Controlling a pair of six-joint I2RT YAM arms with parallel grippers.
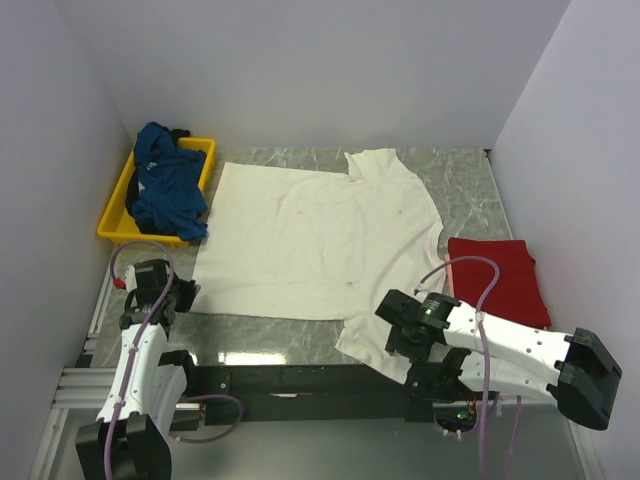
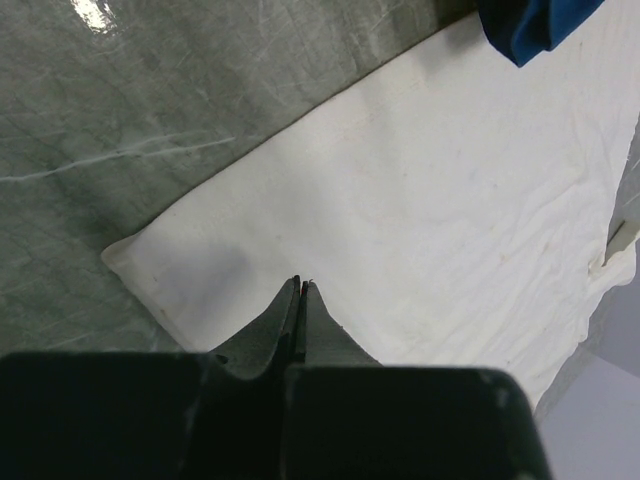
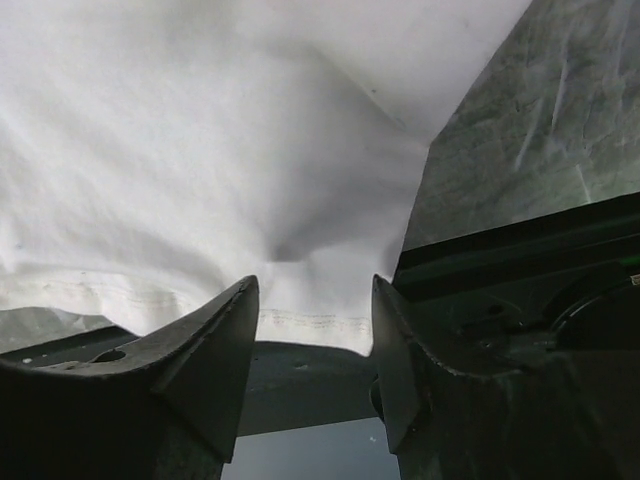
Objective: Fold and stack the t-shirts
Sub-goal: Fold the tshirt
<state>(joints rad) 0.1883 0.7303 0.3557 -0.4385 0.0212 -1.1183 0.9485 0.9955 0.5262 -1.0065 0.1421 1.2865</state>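
1. Two arms stand at the near edge of the table (image 1: 462,180), each with one gripper.
2. The left gripper (image 2: 302,283) has its two fingers pressed tightly together with nothing visible between them. Its tips hover over the near left corner of the cream-white t-shirt (image 1: 310,240).
3. The right gripper (image 3: 312,285) has its jaws well apart. The hem of the cream shirt's near sleeve lies in the gap between them, unclamped, where that sleeve hangs over the table's near edge.
4. Three t-shirts are in view. The cream-white one is spread flat in the middle of the table, its collar toward the right.
5. The red t-shirt (image 1: 497,277) lies folded in a neat rectangle just right of the cream shirt, near the right wall.
6. One yellow tray (image 1: 113,208) sits at the far left. The dark teal-blue t-shirt (image 1: 165,190) is crumpled in it, spilling over the tray's right rim and touching the cream shirt's edge.
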